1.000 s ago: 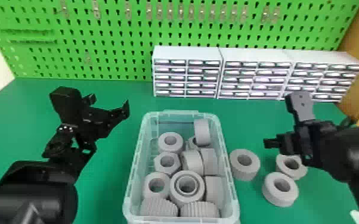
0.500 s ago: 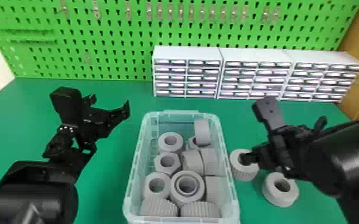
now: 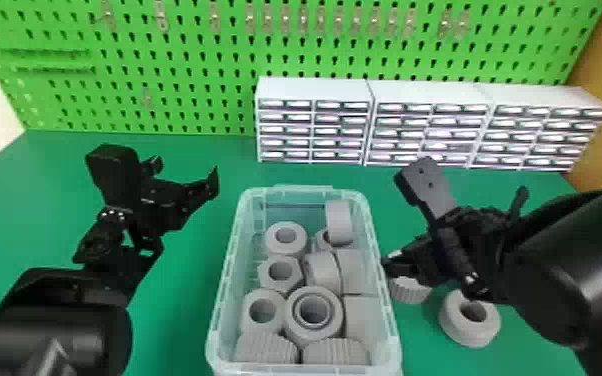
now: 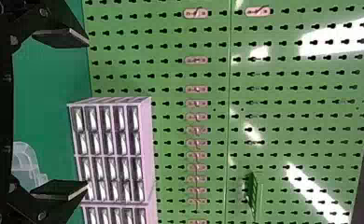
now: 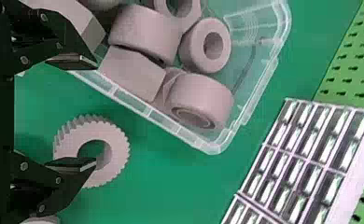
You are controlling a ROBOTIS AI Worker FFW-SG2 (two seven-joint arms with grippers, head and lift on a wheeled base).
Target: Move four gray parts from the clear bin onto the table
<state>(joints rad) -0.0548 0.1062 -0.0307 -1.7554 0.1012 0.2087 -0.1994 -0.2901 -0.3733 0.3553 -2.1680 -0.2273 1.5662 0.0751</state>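
The clear bin [image 3: 222,280] holds several gray parts [image 3: 314,312], rings and nuts, some lying flat and others on edge. Right of it on the table are a ribbed gray ring [image 3: 410,291], partly covered by my right gripper [image 3: 407,264], and a smooth gray ring [image 3: 470,325]. In the right wrist view my right gripper [image 5: 96,114] is open and holds nothing; one finger overlaps the bin's side wall [image 5: 147,111], the other the ribbed ring [image 5: 117,154]. Left of the bin, above the table, my left gripper [image 3: 185,174] stands open and empty, also in its wrist view [image 4: 87,114].
White drawer cabinets [image 3: 315,125] stand in a row behind the bin, against a green pegboard [image 3: 190,60]. The right arm [image 3: 565,265] covers part of the table at the right. Green table surface [image 3: 180,300] lies between the left arm and the bin.
My right gripper has moved left, from over the table parts to beside the bin's right wall, and now hides much of the ribbed ring. The left arm and the bin's parts have stayed put.
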